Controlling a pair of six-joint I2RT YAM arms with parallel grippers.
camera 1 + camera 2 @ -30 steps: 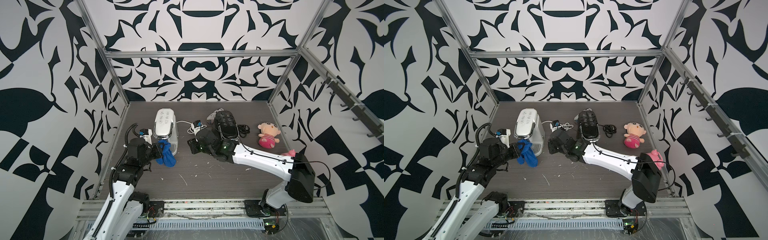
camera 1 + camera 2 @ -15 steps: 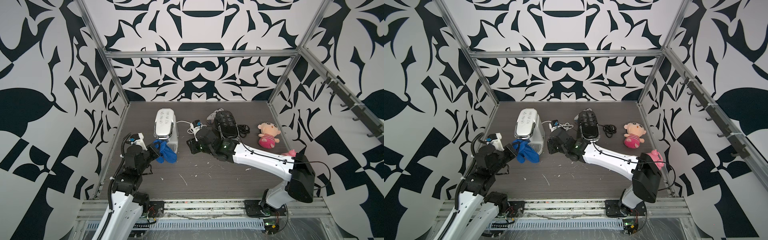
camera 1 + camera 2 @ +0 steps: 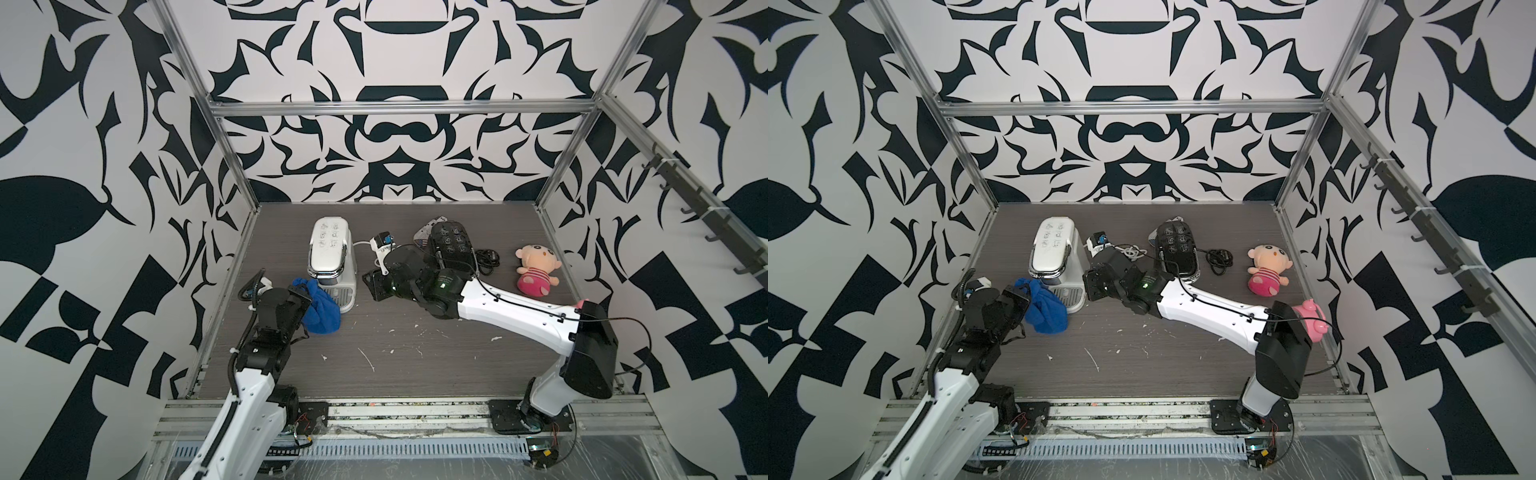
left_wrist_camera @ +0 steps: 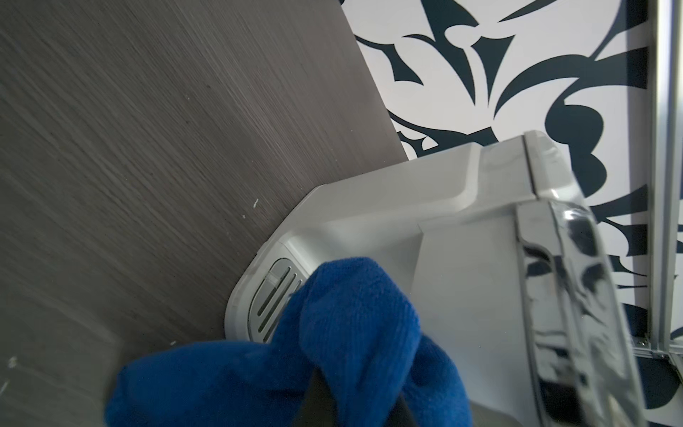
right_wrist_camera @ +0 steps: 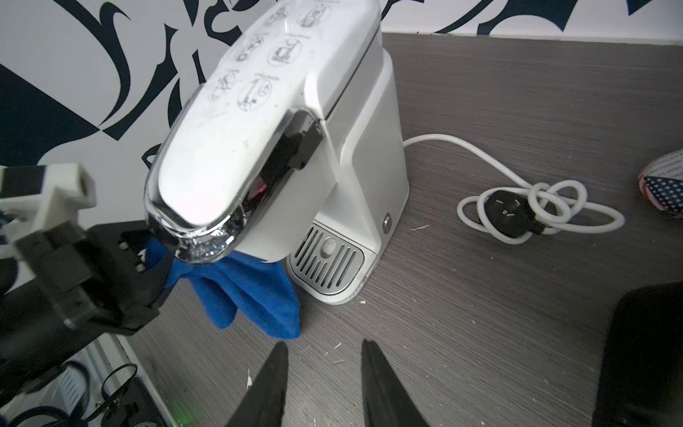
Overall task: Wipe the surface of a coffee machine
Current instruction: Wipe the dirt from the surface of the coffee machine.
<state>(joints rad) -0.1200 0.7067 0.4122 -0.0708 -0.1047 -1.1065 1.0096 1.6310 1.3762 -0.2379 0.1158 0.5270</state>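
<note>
Coffee machine [image 3: 330, 257] upright, long axis front-to-back, drip tray [image 5: 325, 264] nearest camera, cloth [image 3: 320, 309] beside

bright even light, soft shadows, wrist views blurred at edges.

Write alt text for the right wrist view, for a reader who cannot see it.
A white coffee machine stands on a dark table; the left gripper holds a blue cloth beside its drip tray. The right gripper is open.
</note>
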